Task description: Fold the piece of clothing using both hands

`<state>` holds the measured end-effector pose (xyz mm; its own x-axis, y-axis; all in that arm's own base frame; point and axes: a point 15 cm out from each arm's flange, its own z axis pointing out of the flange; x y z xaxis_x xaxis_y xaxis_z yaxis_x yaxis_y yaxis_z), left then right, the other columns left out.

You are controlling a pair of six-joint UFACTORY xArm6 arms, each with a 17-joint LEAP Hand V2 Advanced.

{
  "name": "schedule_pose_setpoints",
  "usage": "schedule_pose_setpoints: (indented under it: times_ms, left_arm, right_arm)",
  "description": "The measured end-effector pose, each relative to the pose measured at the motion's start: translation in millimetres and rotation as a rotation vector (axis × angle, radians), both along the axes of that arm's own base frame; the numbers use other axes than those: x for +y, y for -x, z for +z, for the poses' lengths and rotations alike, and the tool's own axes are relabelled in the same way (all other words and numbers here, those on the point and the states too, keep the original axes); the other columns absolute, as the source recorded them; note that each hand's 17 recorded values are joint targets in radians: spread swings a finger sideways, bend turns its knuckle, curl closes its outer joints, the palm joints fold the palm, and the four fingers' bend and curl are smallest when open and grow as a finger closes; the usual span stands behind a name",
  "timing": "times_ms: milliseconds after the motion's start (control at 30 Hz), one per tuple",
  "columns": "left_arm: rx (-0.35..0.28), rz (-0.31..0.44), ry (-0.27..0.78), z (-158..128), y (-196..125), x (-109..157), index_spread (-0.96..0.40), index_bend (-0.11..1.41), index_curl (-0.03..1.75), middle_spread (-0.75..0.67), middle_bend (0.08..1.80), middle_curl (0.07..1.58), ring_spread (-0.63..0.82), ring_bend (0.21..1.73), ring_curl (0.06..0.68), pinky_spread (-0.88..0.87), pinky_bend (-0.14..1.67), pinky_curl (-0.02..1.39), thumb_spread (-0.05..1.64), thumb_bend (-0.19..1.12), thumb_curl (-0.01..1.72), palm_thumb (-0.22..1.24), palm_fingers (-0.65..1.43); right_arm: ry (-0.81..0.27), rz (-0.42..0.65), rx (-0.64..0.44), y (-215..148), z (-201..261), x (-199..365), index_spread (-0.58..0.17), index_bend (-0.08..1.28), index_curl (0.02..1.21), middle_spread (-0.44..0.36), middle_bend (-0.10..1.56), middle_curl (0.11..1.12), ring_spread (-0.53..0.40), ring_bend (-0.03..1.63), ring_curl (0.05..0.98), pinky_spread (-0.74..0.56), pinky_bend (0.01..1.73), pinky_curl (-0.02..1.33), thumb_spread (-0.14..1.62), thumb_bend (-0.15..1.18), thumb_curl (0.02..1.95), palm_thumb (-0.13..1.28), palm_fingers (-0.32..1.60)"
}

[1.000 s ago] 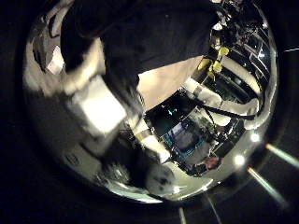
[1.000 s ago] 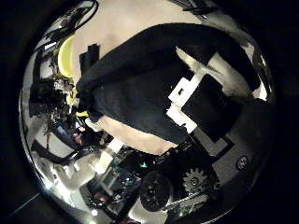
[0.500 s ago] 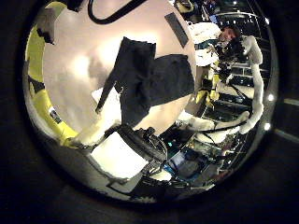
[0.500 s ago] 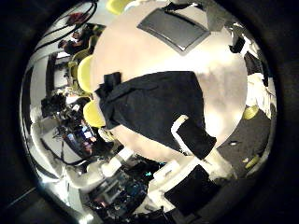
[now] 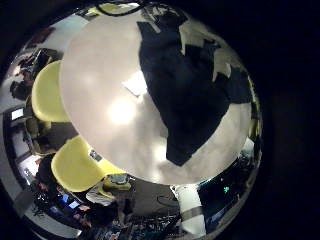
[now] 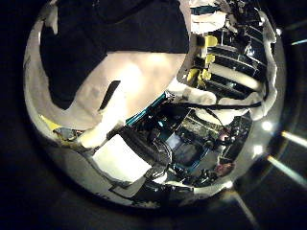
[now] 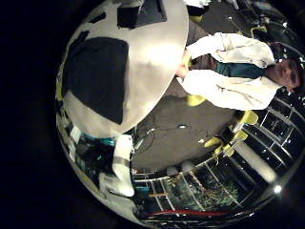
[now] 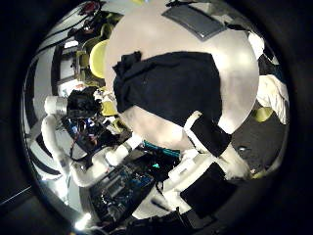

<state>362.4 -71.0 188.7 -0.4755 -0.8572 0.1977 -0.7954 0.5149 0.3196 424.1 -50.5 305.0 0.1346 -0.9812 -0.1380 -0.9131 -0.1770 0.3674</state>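
Black garment (image 8: 171,93) lies spread, partly folded, on the round tabletop (image 5: 110,110), both hands raised clear at its 6 o'clock edge — finger states cannot tell — next: descend, grip an edge, fold over.

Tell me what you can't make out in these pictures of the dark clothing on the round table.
- Which garment it is: the dark clothing lies bunched in the left little finger side palm view, its parts overlapping.
- Whether either hand grips cloth: in the right thumb side palm view only part of a finger shows over the clothing edge.
- The table far edge: cut off in the right little finger side palm view.
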Motion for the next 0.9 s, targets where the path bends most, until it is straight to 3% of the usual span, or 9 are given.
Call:
schedule_pose_setpoints:
  times_ms: [200,433,667,900]
  left_arm:
    - [0.026,-0.045,-0.057,-47,-1,2,-0.20,0.22,0.72,-0.12,0.19,0.61,0.00,0.69,0.270,0.23,0.26,0.43,1.13,-0.02,0.35,0.54,0.23]
    - [0.002,-0.017,-0.180,-63,-26,41,-0.20,0.21,0.68,-0.11,0.18,0.55,0.05,0.65,0.248,0.30,0.23,0.41,1.13,-0.02,0.34,0.53,0.26]
    - [-0.041,0.048,-0.242,-54,-45,88,-0.19,0.20,0.65,-0.11,0.19,0.51,0.07,0.62,0.235,0.32,0.20,0.38,1.14,-0.02,0.34,0.53,0.29]
    - [-0.074,0.060,-0.212,-26,-41,92,-0.19,0.19,0.62,-0.11,0.19,0.48,0.07,0.60,0.227,0.32,0.19,0.36,1.14,-0.02,0.34,0.53,0.30]
  right_arm:
    - [-0.007,0.028,0.061,16,-31,15,-0.393,0.17,0.42,-0.130,0.32,0.43,-0.008,0.55,0.423,0.31,0.27,0.61,1.25,-0.01,0.49,0.74,0.17]
    - [-0.006,0.031,0.053,19,-30,16,-0.385,0.16,0.37,-0.097,0.30,0.41,0.010,0.52,0.389,0.32,0.25,0.54,1.23,-0.02,0.48,0.74,0.20]
    - [-0.009,0.042,0.060,33,-32,18,-0.381,0.16,0.34,-0.079,0.29,0.40,0.015,0.50,0.363,0.32,0.25,0.50,1.23,-0.01,0.47,0.75,0.22]
    - [-0.006,0.097,0.051,39,-56,41,-0.366,0.15,0.32,-0.061,0.27,0.39,0.022,0.50,0.348,0.32,0.27,0.47,1.19,-0.03,0.46,0.70,0.21]
